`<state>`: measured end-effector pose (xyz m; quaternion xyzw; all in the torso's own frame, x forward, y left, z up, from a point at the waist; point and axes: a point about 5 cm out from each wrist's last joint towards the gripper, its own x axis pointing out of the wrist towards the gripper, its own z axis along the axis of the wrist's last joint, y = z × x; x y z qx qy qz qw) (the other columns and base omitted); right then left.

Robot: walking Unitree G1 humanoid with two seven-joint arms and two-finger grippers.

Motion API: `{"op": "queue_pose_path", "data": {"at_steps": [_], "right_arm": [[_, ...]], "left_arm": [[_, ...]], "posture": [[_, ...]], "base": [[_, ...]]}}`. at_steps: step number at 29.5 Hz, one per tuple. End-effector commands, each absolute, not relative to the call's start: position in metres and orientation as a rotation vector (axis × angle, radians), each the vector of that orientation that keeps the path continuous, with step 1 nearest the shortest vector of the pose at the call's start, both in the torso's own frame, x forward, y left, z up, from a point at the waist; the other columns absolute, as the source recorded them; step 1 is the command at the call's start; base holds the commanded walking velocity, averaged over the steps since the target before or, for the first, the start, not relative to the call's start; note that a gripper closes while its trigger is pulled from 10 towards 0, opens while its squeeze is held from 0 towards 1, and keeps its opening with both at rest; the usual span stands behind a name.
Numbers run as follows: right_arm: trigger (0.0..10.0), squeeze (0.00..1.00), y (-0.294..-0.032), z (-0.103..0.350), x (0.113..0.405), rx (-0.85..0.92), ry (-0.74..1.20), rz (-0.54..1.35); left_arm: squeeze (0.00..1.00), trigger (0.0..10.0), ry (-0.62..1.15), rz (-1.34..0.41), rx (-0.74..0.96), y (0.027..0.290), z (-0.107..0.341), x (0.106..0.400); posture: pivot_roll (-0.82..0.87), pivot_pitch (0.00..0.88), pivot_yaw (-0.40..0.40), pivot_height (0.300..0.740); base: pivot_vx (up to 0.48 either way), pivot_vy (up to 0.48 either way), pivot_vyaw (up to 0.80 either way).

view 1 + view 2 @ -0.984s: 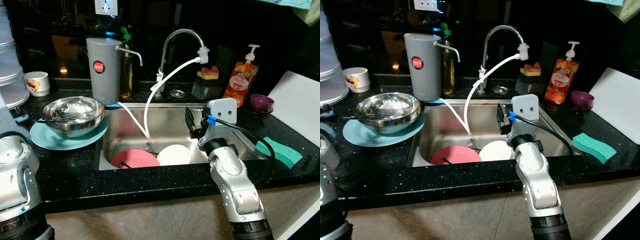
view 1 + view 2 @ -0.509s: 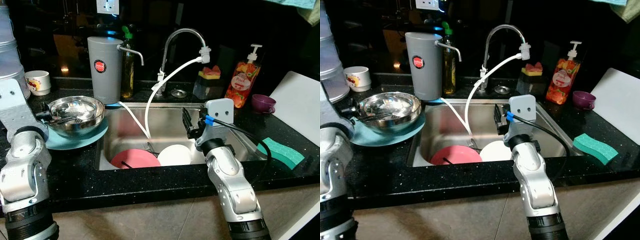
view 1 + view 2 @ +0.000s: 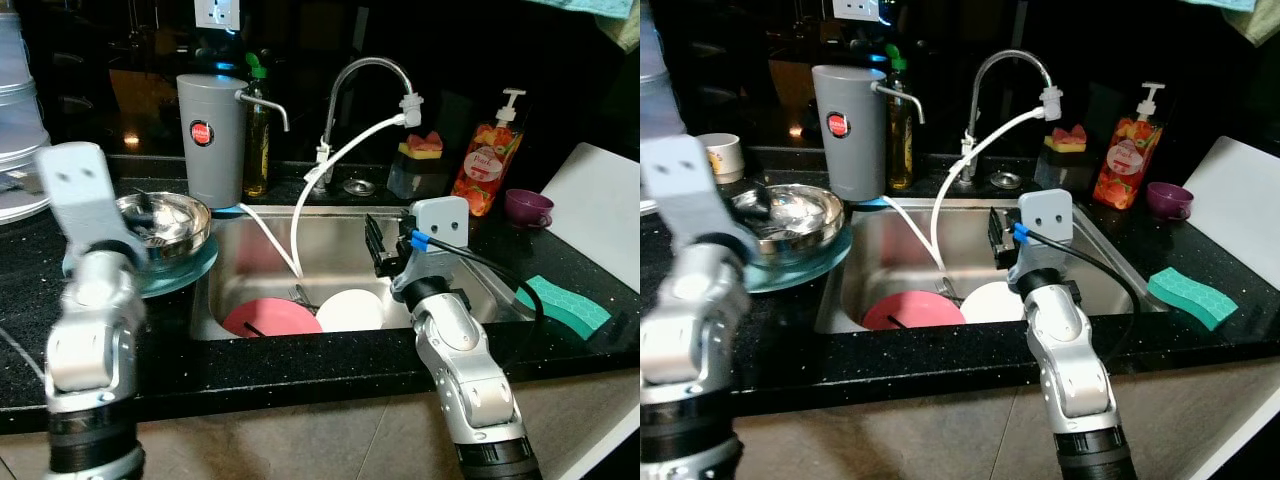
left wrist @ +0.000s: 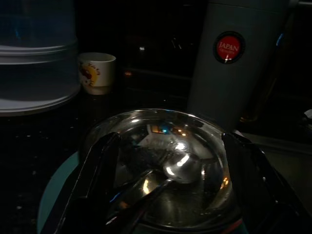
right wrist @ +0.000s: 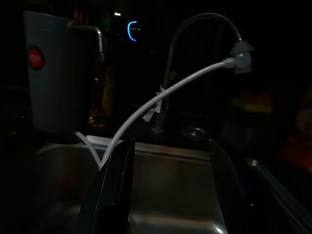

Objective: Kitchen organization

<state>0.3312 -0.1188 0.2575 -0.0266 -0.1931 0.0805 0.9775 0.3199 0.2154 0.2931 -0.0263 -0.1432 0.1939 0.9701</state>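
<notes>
A steel bowl with a spoon in it sits on a teal plate on the black counter, left of the sink. My left gripper is open, its fingers spread on either side of the bowl's near rim. A pink plate and a white plate lie in the sink basin. My right gripper hangs open over the sink's right half, above the white plate, with nothing between its fingers.
A grey water jug, an oil bottle and the faucet with a white hose line the back. Right of the sink are a soap bottle, purple cup, green sponge and white board. A white cup stands far left.
My left arm has moved in from the left and swung right and forward until its open fingers reach the steel bowl. The right arm has shifted only slightly over the sink.
</notes>
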Motion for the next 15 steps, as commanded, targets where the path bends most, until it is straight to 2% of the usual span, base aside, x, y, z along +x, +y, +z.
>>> {"op": "queue_pose_path", "data": {"at_steps": [1, 15], "right_arm": [[10.0, 0.00, -0.121, 0.261, 0.329, -0.058, -0.414, 0.158], [10.0, 0.00, -0.119, 0.260, 0.330, -0.056, -0.409, 0.164]], "left_arm": [[0.00, 10.0, -0.266, 0.430, -0.048, 0.218, 0.285, 0.319], [0.00, 10.0, -0.294, 0.557, 0.046, 0.235, 0.288, 0.310]], "posture": [[0.16, 0.030, -0.108, 0.740], [0.17, 0.035, -0.115, 0.740]], "base": [[0.000, 0.000, 0.00], [0.000, 0.000, 0.00]]}}
